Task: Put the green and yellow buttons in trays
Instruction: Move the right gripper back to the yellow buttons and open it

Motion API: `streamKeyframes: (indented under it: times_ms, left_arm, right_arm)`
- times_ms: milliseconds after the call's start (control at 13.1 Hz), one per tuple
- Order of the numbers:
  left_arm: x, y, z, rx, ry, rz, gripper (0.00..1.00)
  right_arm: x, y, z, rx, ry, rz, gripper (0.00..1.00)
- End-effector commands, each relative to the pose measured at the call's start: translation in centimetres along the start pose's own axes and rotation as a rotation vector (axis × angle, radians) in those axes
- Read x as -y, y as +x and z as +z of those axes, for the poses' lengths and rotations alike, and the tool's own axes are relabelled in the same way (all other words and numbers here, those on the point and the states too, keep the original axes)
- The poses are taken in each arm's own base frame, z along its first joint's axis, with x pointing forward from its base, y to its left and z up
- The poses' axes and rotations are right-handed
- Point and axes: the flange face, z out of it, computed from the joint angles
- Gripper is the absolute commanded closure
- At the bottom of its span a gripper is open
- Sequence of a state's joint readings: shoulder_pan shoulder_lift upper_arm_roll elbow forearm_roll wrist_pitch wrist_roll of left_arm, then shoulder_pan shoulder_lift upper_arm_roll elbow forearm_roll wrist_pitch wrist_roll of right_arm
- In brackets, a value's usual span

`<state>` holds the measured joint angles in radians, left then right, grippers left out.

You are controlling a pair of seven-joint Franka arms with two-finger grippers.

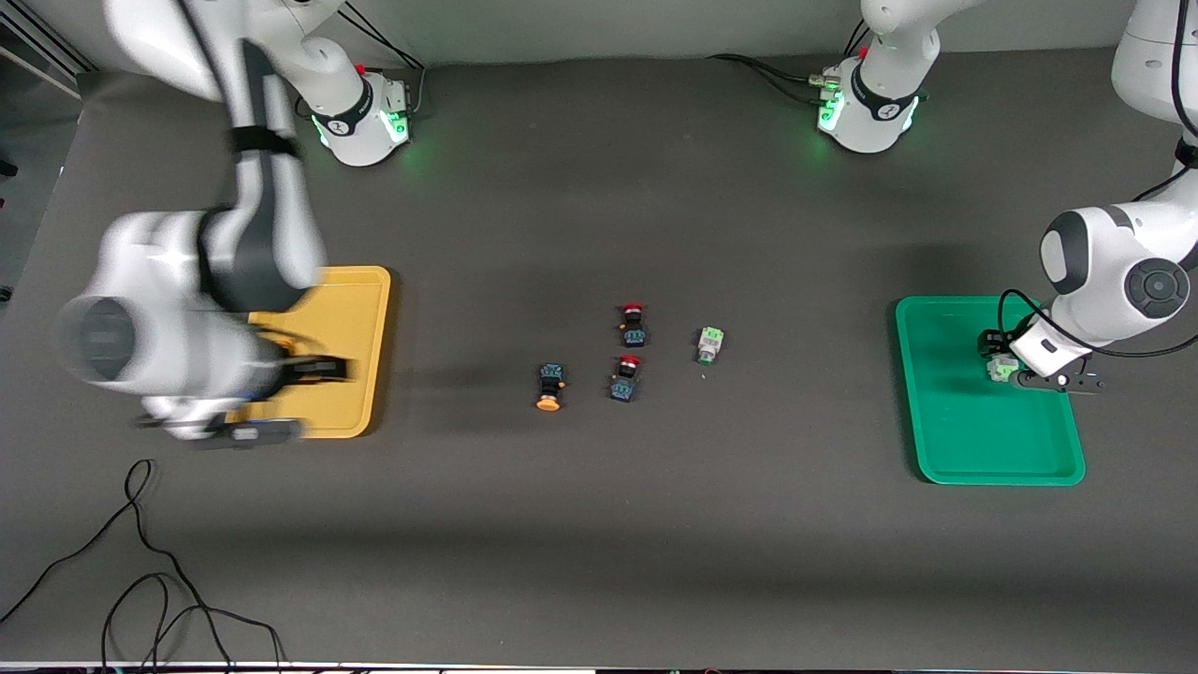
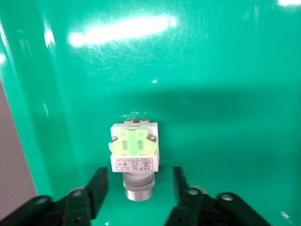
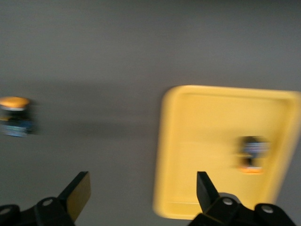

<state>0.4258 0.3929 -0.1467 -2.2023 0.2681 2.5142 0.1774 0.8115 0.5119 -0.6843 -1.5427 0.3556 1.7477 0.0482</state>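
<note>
Your left gripper [image 2: 138,188] sits low in the shallow green plastic tray [image 1: 945,440], fingers [image 2: 97,186] parted and clear of the pale grey switch with green parts [image 2: 134,150]. That switch lies flat on the tray floor between them, its long axis running straight out from the gripper and its round cap end toward the wrist. Your right gripper [image 3: 141,195], spread wide and empty, hangs over the edge of the yellow tray [image 3: 197,141], where one orange-capped dark switch [image 3: 253,154] already lies. The other orange-capped switch [image 1: 549,387] waits mid-table, nearer your right arm.
</note>
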Motion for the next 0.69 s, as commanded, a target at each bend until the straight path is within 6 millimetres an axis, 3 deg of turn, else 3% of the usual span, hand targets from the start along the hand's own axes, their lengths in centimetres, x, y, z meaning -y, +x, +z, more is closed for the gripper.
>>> streamKeyframes:
  times_ms: [0,77,153,306,383,459,613]
  left_arm:
    - [0.5,0.1,-4.4,0.04,0.027,0.015,0.0]
    - [0.2,0.4,-7.2,0.069,0.036,0.006,0.0]
    - [-1.2,1.3,-9.7,0.098,0.03,0.018,0.0]
    - [-3.0,2.9,-14.8,0.17,-0.091,-0.033,0.01]
    - [-3.9,3.3,-16.6,0.19,-0.143,-0.046,0.01]
    - [-5.2,3.8,-18.2,0.197,-0.181,-0.061,0.03]
    - [-9.7,5.1,-20.7,0.207,-0.18,-0.128,0.04]
  right_arm:
    - [10.8,1.2,3.8,-0.007,0.053,0.086,0.0]
    - [14.8,1.3,4.8,-0.022,0.082,0.117,0.0]
    - [18.4,1.0,5.8,-0.038,0.103,0.151,0.0]
    - [22.9,-0.2,7.0,-0.062,0.145,0.197,0.0]
    - [24.3,-0.7,7.6,-0.082,0.156,0.209,0.0]
    - [24.7,-0.5,9.5,-0.089,0.142,0.211,0.0]
    - [23.9,1.1,14.2,-0.107,0.108,0.232,0.0]
